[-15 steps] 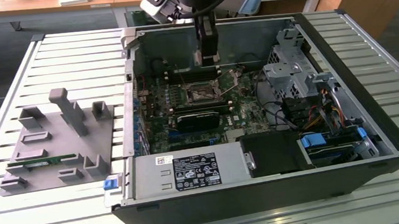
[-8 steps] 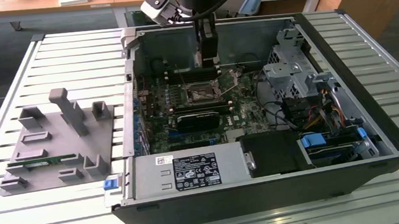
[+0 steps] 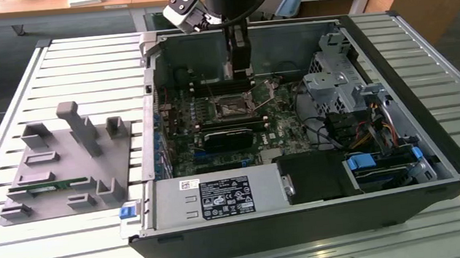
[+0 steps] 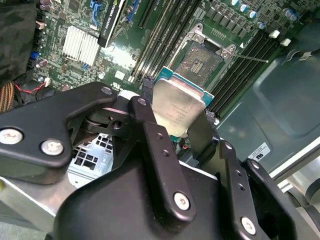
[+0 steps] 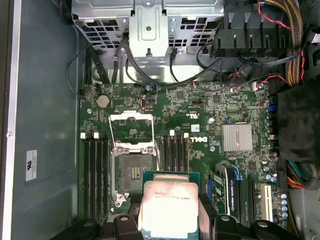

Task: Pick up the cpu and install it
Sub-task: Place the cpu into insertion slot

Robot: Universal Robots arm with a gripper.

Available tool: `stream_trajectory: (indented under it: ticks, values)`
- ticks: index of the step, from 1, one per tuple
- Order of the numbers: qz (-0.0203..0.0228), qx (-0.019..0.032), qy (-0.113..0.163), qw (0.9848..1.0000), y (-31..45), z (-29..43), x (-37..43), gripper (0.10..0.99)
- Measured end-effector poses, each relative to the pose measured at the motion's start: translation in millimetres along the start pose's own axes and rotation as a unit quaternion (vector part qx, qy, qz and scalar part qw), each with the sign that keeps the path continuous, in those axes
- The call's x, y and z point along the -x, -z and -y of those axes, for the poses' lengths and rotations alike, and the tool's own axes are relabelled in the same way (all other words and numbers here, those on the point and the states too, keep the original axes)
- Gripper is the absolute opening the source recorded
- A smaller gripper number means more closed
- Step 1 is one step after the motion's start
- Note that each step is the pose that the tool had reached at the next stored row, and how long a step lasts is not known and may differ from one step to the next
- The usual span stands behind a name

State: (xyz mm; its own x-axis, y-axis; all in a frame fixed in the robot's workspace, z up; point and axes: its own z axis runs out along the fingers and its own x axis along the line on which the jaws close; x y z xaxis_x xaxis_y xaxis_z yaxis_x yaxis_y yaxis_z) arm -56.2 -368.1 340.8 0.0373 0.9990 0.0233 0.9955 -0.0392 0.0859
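Note:
The cpu (image 5: 169, 207), a flat square chip with a shiny silver top and greenish rim, is pinched by its edges in my gripper (image 5: 167, 221), which is shut on it. In the second wrist view the cpu (image 4: 177, 107) hangs tilted between the black fingers (image 4: 150, 127), a short way above and beside the open socket (image 4: 200, 60). The socket (image 5: 134, 172) has its metal frame (image 5: 131, 131) flipped open on the green motherboard. In the exterior view my gripper (image 3: 240, 74) reaches down into the open computer case, just above the socket (image 3: 230, 107).
The case walls (image 3: 155, 67) surround the board. A drive cage (image 3: 333, 84), cables (image 3: 362, 132) and a power supply (image 3: 219, 197) crowd the case. Memory slots (image 5: 95, 170) flank the socket. A grey fixture tray (image 3: 60, 161) lies on the slatted table at the exterior view's left.

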Motion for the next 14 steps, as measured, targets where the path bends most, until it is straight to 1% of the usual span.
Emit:
stream_trajectory:
  ticks: [2, 9, 14]
  values:
    - [-0.0001, 0.0, 0.0, 1.0, -2.7, 0.4, -1.2, 0.529]
    - [-0.0001, 0.0, 0.0, 1.0, -14.7, 1.7, -9.8, 0.529]
    - [-0.0001, -0.0011, 0.0, 1.0, -23.7, 2.4, -10.8, 0.529]
